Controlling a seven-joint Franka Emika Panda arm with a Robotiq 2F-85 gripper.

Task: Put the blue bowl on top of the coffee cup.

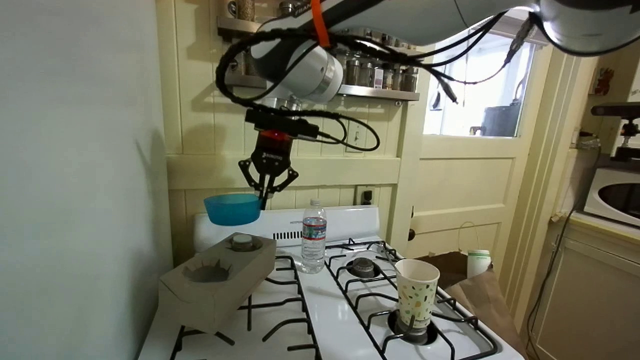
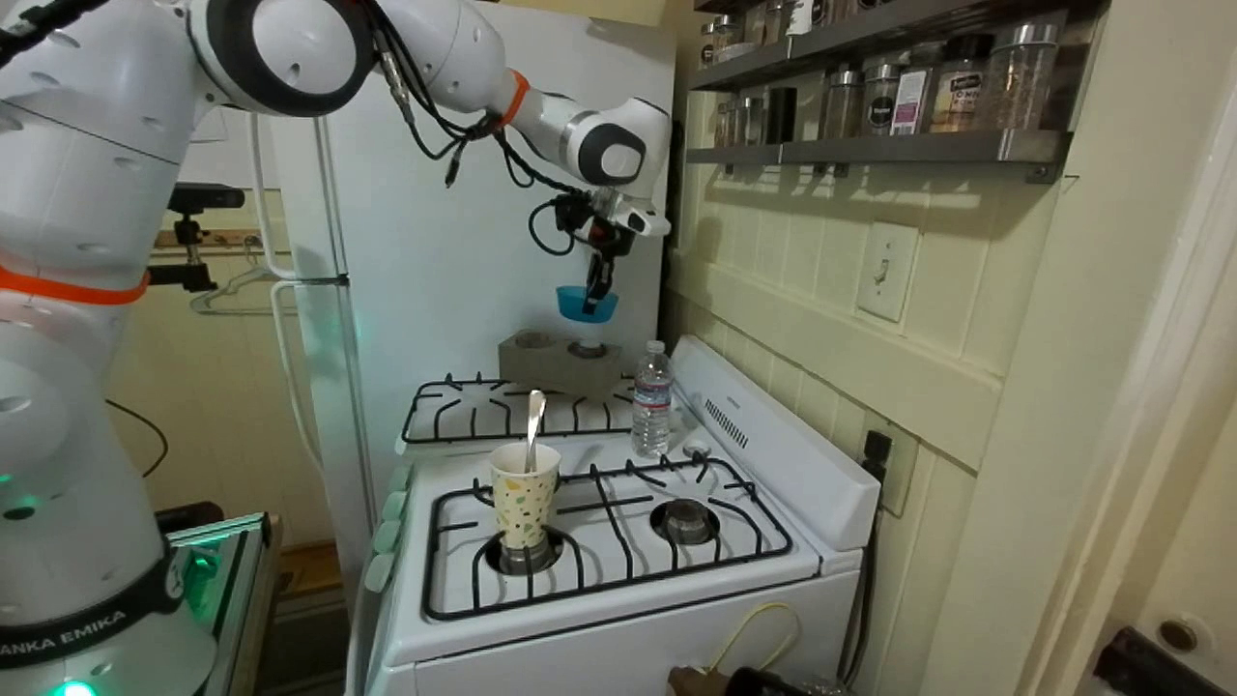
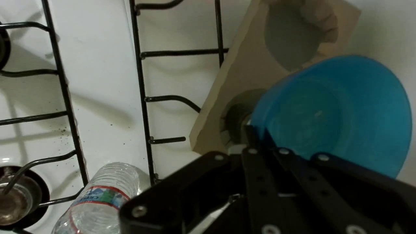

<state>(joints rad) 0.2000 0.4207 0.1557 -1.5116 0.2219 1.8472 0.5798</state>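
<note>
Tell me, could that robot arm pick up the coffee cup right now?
Probably not: its gripper is closed on the edge of the blue bowl. The coffee cup itself looks free from above, apart from a silvery utensil sticking up out of it.

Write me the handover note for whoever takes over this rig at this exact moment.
Gripper: closed on the rim of the blue bowl, holding it in the air, higher than the cardboard box near it.
Coffee cup: upright on a burner, a utensil sticking up out of it.
Done: bowl gripped and off any surface.
Left: carry it across to the cup, set it on the mouth, release. The utensil may keep the bowl from sitting level.
</note>
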